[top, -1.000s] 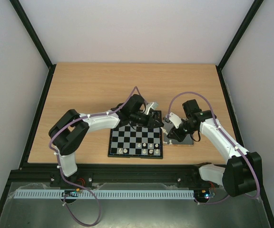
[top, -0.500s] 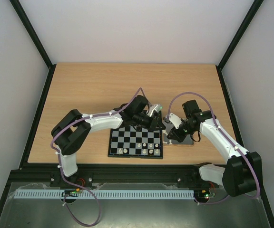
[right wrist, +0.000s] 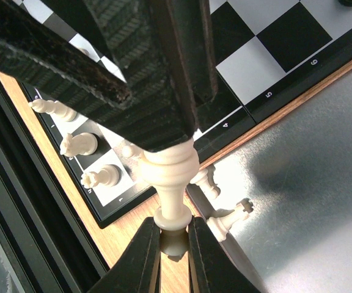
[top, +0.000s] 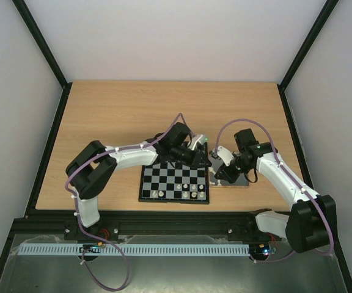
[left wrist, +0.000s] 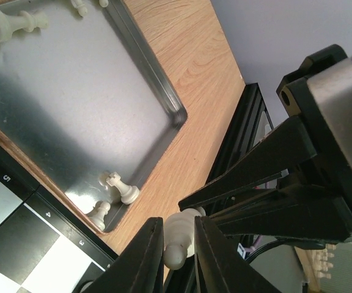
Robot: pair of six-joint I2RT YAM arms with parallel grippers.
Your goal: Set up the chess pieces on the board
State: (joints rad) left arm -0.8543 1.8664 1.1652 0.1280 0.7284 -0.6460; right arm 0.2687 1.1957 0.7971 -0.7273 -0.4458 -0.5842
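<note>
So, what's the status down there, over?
Both shut on one cream chess piece: left pincer on its top, right pincer on its base. Few pieces on the board, more lying in the metal tray. Nothing in the way.

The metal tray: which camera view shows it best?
The left wrist view: the metal tray shows its rim, a corner and white pieces inside. The right wrist view gives only part of its floor; in the top view it is small, partly hidden by the right arm.

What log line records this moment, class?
left gripper: grips white piece by head | right gripper: grips it by base | place: between board and tray | stage: handover
</note>
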